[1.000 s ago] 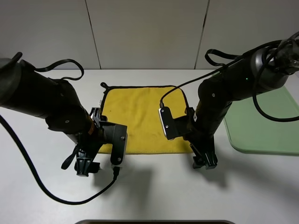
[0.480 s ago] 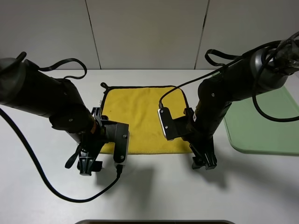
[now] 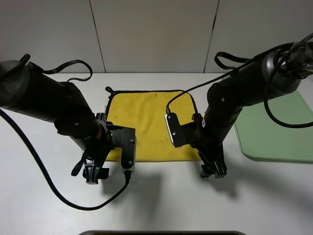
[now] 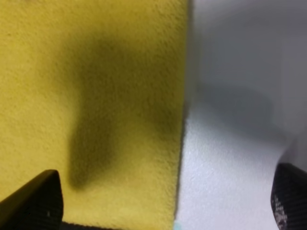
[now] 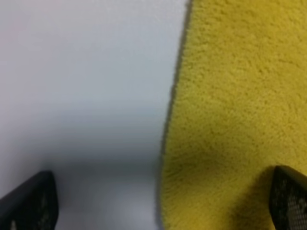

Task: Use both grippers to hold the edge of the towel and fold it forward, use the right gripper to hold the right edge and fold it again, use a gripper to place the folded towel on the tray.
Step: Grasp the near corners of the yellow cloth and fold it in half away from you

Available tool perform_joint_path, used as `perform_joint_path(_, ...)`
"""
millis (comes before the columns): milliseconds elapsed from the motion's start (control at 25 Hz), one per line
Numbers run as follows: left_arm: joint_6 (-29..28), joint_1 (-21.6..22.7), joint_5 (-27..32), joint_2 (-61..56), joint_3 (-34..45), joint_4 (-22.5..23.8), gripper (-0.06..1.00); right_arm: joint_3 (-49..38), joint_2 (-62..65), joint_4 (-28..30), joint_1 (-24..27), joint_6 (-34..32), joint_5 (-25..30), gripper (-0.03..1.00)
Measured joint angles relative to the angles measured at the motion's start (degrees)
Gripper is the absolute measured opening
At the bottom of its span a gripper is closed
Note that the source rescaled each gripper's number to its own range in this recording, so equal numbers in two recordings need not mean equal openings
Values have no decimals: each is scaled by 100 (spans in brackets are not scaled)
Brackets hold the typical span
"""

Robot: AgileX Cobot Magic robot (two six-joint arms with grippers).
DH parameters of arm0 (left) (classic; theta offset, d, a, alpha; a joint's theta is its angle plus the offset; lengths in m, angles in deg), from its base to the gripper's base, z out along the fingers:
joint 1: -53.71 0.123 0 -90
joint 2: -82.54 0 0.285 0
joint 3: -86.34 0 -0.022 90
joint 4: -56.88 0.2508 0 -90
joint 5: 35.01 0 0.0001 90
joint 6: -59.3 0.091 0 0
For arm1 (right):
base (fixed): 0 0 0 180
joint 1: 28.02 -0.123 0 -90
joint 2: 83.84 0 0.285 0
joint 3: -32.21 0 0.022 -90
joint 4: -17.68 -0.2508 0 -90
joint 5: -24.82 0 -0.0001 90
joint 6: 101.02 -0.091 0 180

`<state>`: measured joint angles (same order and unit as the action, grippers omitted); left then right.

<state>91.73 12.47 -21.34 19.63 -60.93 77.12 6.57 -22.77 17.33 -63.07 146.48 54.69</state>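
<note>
The towel [image 3: 149, 120] lies flat on the table [image 3: 161, 200] in the middle of the frame. Its near edge [image 3: 151, 160] runs left to right between my arms. My left fingers [image 4: 36, 201] and right fingers [image 5: 31, 203] are spread apart, gripping nothing, and each pair straddles the towel's border at a near corner. Closing looks like my next move.

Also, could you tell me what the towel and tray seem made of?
The square yellow towel looks like microfibre cloth: matte, with a dense fuzzy nap close up. The pale green rectangular tray is probably smooth plastic, given its even colour and rounded rim.
</note>
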Motion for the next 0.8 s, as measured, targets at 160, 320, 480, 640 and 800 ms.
perform_joint_path(160, 0, 0, -5, 6, -4, -101, 88, 0, 0, -16, 0, 26, 0, 100)
perform_joint_path(320, 0, 0, -16, 6, -4, -160, 88, 0, 0, -16, 0, 26, 0, 100)
perform_joint_path(480, 0, 0, -26, 6, -4, -190, 87, 0, 0, -16, 0, 26, 0, 100)
perform_joint_path(640, 0, 0, -26, 6, -4, -242, 82, 0, 0, -16, 0, 26, 0, 100)
perform_joint_path(800, 0, 0, -50, 12, -4, -298, 78, 0, 0, -16, 0, 26, 0, 100)
